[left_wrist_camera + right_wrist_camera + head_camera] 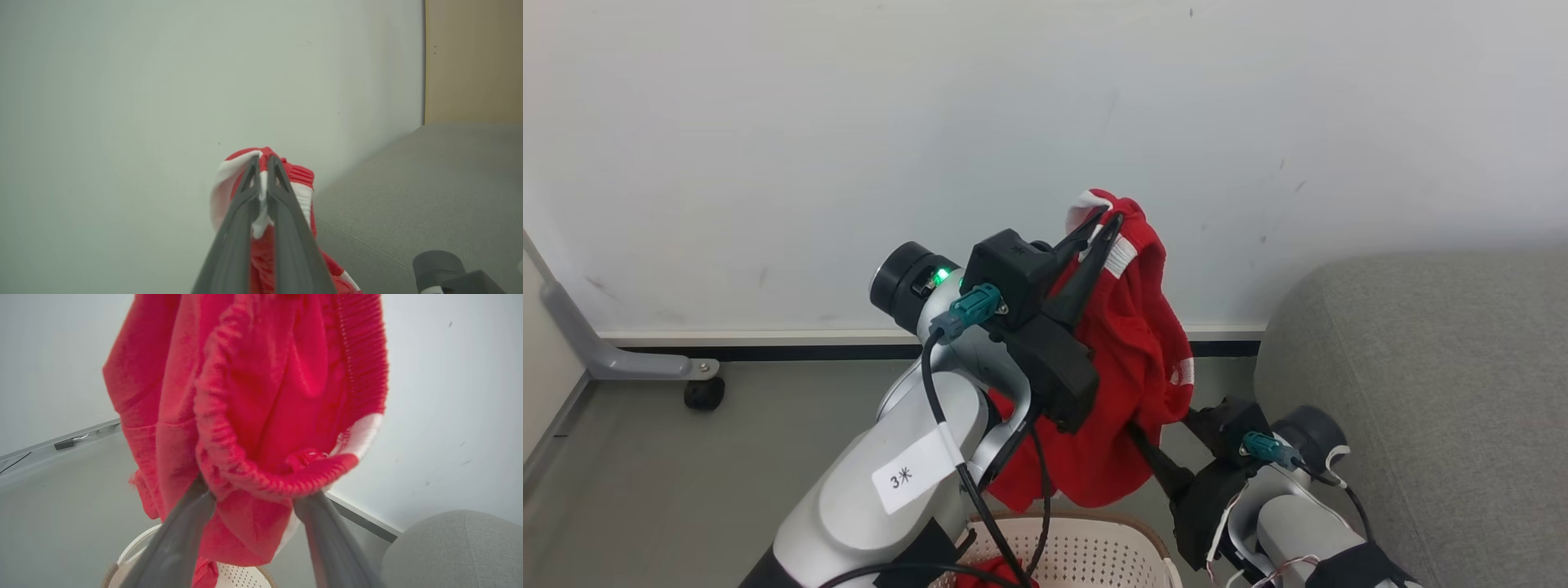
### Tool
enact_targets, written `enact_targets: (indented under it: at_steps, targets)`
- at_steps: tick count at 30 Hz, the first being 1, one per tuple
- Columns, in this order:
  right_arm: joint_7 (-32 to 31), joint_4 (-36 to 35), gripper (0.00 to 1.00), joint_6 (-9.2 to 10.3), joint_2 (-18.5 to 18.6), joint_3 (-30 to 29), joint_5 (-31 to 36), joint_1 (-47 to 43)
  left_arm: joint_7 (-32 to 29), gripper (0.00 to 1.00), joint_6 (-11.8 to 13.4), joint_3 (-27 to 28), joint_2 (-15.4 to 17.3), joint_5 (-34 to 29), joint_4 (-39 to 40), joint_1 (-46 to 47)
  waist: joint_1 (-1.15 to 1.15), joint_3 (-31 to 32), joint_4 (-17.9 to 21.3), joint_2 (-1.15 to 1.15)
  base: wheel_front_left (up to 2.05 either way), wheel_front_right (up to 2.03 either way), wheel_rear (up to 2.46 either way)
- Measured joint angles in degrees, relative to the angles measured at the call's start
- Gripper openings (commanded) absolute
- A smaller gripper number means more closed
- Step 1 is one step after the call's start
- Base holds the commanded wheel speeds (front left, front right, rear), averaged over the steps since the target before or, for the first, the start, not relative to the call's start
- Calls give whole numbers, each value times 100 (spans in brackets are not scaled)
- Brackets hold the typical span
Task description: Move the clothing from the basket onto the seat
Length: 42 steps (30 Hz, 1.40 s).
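The left gripper (263, 160) clamped the red garment (1135, 327) above the basket (1131, 529); the right gripper (255, 494) gaped wide, fingertips hidden behind its hanging cloth.

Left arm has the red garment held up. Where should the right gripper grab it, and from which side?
The ribbed band, from below. The left gripper pinches the top edge of the red garment, so the cloth hangs free. That thick band sags as a loop right across the open fingers of the right gripper. Closing there looks likeliest to hold.
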State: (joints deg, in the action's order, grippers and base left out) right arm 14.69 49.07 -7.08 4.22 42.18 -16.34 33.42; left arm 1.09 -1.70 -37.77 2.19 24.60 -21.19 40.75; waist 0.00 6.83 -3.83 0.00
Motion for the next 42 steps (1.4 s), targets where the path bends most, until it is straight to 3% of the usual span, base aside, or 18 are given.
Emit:
enact_targets:
  at_steps: [1,2,12,13,15,16,27,32,42]
  targets:
    - [0,11,35,0,-5,21,-38,34,-7,0,21,-2,-1,13,20,-14,0,2,1,0,0,0,0]
    - [0,18,0,0,-7,35,-77,55,-45,0,22,-2,-1,14,30,-23,0,4,3,0,0,0,0]
    - [0,-63,0,-1,51,109,-308,128,-148,0,323,355,163,134,-9,-462,1,-13,176,0,0,0,0]
    - [0,-96,0,-1,85,108,-327,128,-129,17,368,412,190,164,-22,-527,1,-17,204,0,0,0,0]
    - [0,-165,0,-1,172,114,-350,129,-91,62,422,497,243,275,-46,-664,0,-23,267,0,0,0,0]
    - [0,-211,0,-1,223,114,-366,130,-69,100,433,544,268,305,-55,-737,1,-25,301,0,0,0,0]
    - [0,-745,0,-5,806,-102,-439,389,315,100,531,761,379,455,-101,-1486,0,-30,807,0,0,0,0]
    - [0,-1057,0,-5,1187,-240,-377,403,517,100,530,720,360,479,-75,-1907,0,-43,1188,0,0,0,0]
    - [0,-1764,0,87,1590,-392,-219,398,791,100,530,522,274,499,8,-2323,0,-77,1945,0,0,0,0]
